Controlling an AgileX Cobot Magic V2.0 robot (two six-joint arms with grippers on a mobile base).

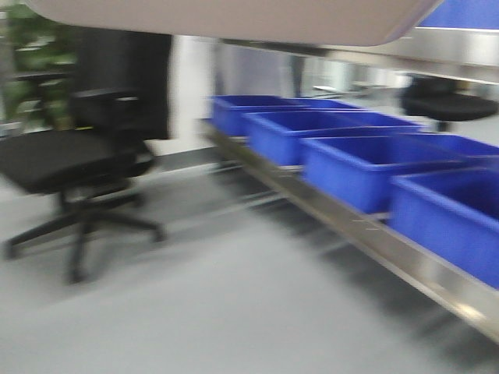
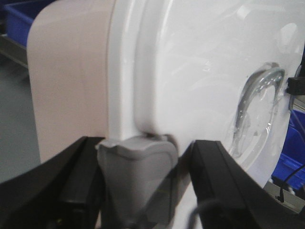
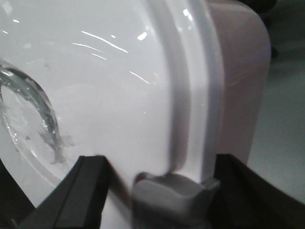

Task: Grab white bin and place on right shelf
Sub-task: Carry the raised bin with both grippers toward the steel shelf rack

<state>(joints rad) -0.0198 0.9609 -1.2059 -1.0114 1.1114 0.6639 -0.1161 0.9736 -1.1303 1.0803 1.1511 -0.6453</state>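
My left gripper (image 2: pixel 145 152) stands wide open. Its two black fingers (image 2: pixel 78 176) straddle the grey latch (image 2: pixel 138 167) at one end of the white bin (image 2: pixel 190 71): the finger on the left of the picture lies against the latch, and a thin gap shows before the other finger, so I am not pinching it. My right gripper (image 3: pixel 159 164) is spread just as wide at the opposite end, around a second grey latch (image 3: pixel 171 195). There the finger on the right of the picture touches the latch, and the other side shows a small gap. The bin fills both wrist views and presses right up against the fingers. Its glossy white lid (image 3: pixel 95 95) meets the pinkish-white wall (image 3: pixel 238 71) just above each latch, and the clear recessed handle (image 2: pixel 259 109) sits further along the lid. In the front view the pale underside of the bin (image 1: pixel 234 19) spans the top of the picture, above the grey floor (image 1: pixel 234 312). Below it and to the right runs the right shelf (image 1: pixel 405 253), whose shiny steel front rail slants across the picture. A row of blue bins (image 1: pixel 351 167) sits on it, well apart from the white bin. A black office chair (image 1: pixel 70 164) stands on the floor to the left. The whole front view is smeared.
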